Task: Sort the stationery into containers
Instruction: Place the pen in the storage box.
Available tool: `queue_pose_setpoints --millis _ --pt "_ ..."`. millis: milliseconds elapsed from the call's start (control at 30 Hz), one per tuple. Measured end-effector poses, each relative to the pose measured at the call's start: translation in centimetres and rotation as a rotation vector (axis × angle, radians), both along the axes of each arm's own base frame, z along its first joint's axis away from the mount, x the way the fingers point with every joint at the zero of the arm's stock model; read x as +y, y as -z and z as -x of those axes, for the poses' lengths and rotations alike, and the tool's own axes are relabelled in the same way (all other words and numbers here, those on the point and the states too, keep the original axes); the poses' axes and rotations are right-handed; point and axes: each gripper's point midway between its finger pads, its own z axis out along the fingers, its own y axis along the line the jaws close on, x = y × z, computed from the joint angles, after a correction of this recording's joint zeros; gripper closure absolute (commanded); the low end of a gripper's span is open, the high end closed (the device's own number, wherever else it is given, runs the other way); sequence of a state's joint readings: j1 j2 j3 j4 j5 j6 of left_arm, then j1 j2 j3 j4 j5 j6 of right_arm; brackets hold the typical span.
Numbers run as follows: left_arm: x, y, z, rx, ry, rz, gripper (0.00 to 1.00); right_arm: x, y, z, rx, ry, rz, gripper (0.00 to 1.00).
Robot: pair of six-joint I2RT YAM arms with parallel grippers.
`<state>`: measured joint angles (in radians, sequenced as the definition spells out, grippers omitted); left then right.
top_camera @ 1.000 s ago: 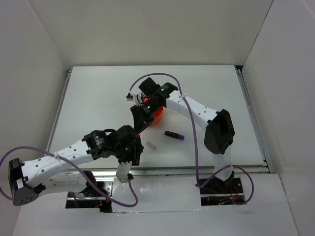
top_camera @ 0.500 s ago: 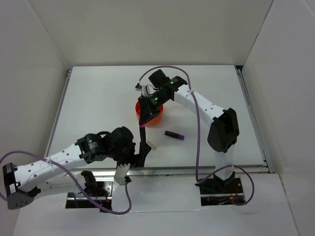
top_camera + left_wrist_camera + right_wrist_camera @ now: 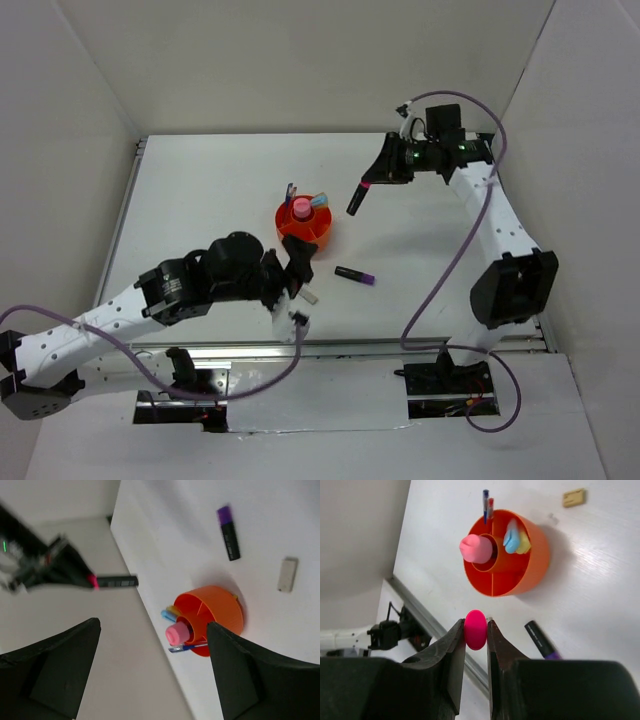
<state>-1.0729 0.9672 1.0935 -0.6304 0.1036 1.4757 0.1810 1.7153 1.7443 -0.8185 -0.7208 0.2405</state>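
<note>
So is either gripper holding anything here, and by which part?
The right gripper holds the pink-black marker by its pink end, black body sticking out. The left gripper is open, holding nothing.

White table (image 3: 200, 190), plain white walls (image 3: 300, 60) (evenly lit)

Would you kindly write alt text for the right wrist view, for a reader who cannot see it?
The right gripper pinches a pink-ended marker, seen end-on, over the white table. Beyond, the orange organizer holds a pink cylinder and pens; a purple-black marker and an eraser lie loose nearby.
</note>
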Motion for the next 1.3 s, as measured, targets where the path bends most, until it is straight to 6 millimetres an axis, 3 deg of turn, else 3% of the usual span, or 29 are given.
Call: queue_pose_setpoints --millis 100,167,267,400,567,667,967,1300 --pt "0.0 -3.3 -3.1 0.185 -0.261 0.177 0.01 -1.7 -1.1 0.8 -0.104 0.088 -0.003 1.00" --pt "1.4 -4.5 -5.8 0.319 -0.455 0.316 0.01 -2.3 -1.1 1.8 -0.168 0.140 0.003 1.00" --pt "5.8 -4.9 -9.9 0.553 -0.781 0.554 0.01 -2.7 -0.8 2.6 -0.217 0.205 0.015 1.00" --pt "11.6 -4.6 -13.3 0.837 -1.099 0.864 0.01 -2.5 -0.2 0.6 -0.244 0.299 0.019 1.00" --pt "14.0 -3.1 -13.6 1.082 -1.207 1.089 0.01 -1.7 3.1 -2.5 -0.163 0.406 0.039 1.00" --pt "14.2 -1.7 -12.7 1.180 -1.237 1.130 0.01 -0.8 5.0 -2.9 -0.116 0.447 0.064 1.00" --pt "14.2 -1.7 -11.8 1.261 -1.219 1.215 0.01 3.1 5.3 -2.0 -0.138 0.472 0.063 1.00" --pt "14.2 -1.2 -11.5 1.274 -1.223 1.218 0.01 4.6 5.8 -1.8 -0.180 0.493 0.095 0.97"
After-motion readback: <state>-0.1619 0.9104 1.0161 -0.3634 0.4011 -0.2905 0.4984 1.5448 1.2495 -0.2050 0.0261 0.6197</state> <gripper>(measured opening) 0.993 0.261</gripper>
